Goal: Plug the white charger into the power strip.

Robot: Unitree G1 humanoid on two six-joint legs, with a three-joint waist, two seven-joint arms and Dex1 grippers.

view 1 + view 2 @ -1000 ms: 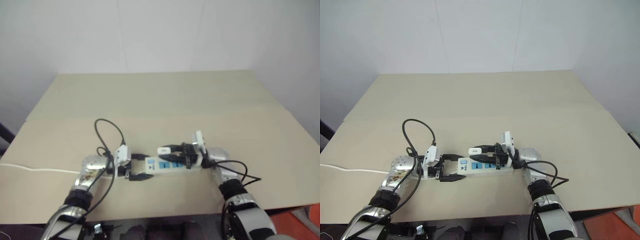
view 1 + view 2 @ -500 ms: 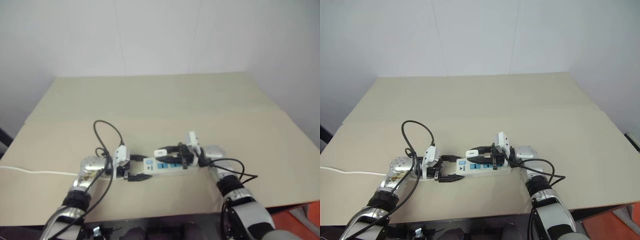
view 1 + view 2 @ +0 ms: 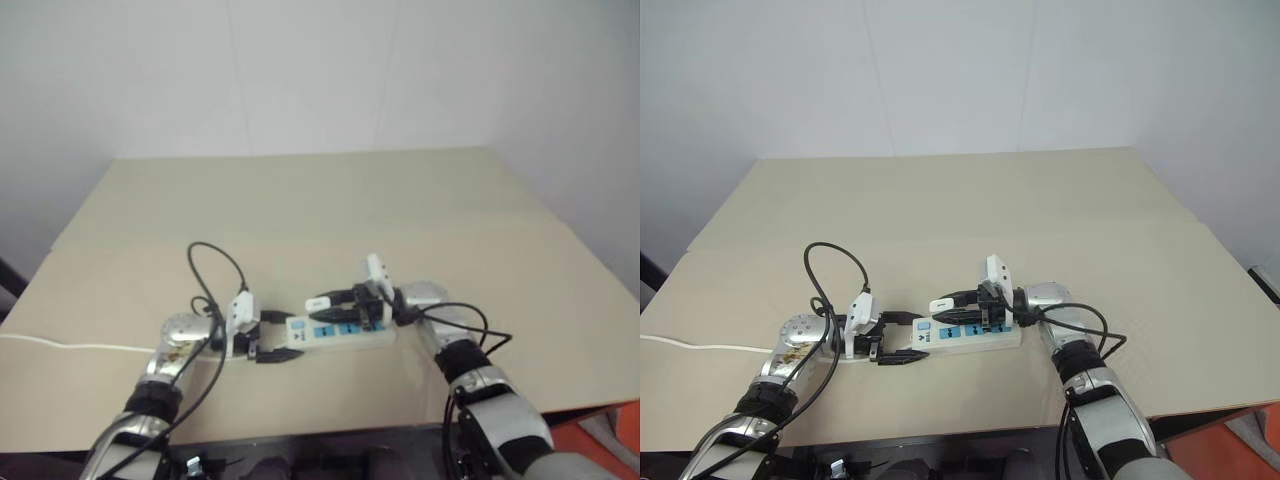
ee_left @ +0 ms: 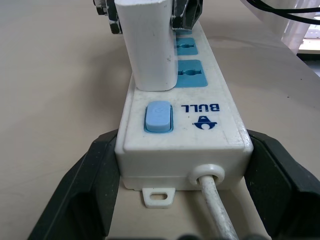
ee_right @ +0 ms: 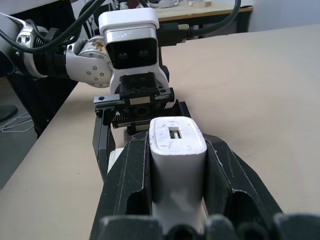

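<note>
Left wrist view shows the right pincer closed on the white charger, which stands upright with its lower end on the strip, on the socket next to the blue switch. Compared with a second ago, the right hand has come a little toward the left along the strip, and the charger now sits lower and more straight over that socket; before, it was more tilted and further above. I cannot see the prongs, so I cannot tell if they are already inside the holes.

The left pincer is spread wide around the switch end of the power strip, one black finger on each side, just beside the housing, and it has not moved. It seems to brace the strip against sliding.

The strip lies on the table near the front edge, about in the middle, and its thin cord runs away to the left edge.

My judgement: the task is in the insertion step. A straight push down is needed next; a small tilt could make the prongs miss or jam.
</note>
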